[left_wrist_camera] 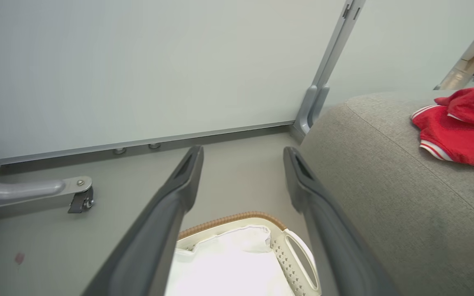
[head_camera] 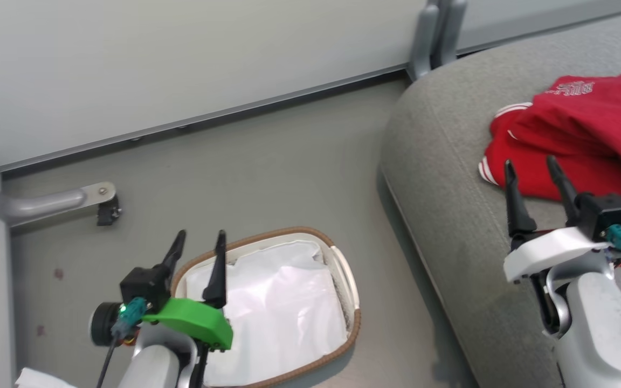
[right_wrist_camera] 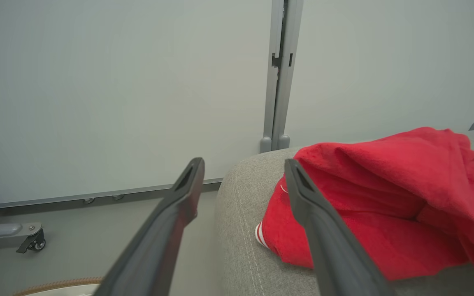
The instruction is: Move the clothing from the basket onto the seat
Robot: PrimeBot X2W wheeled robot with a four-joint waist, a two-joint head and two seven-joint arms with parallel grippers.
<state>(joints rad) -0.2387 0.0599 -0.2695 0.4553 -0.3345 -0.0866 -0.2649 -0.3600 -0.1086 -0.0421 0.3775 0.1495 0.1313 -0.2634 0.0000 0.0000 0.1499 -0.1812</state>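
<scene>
Head view: a pale wall panel (head_camera: 181, 64) runs across the back, with grey floor (head_camera: 262, 178) below it. The grey couch (head_camera: 450, 188) takes up the right side, its rounded corner towards the panel. On its cushion lies the red clothing (head_camera: 574, 140), bunched in a heap with white striped trim at its left edge and pale lettering on the top fold. The basket (head_camera: 358, 318) stands on the floor just beside the couch, brown rim upward, with a white sheet (head_camera: 278, 307) inside it.

The left gripper (head_camera: 201, 234) hangs over the basket's left rim, fingers spread wide and holding nothing. The right gripper (head_camera: 529, 160) hovers over the couch at the near edge of the clothes, fingers equally wide apart and empty. A small caster wheel (head_camera: 108, 213) sits on the floor at the left under a metal bracket.

In the left wrist view the spread fingers (left_wrist_camera: 179, 197) frame the basket's far rim (left_wrist_camera: 237, 216) and the sheet (left_wrist_camera: 228, 267). In the right wrist view the fingers (right_wrist_camera: 303, 197) straddle the couch corner (right_wrist_camera: 241, 230), with the right one in front of the red heap (right_wrist_camera: 385, 205).
</scene>
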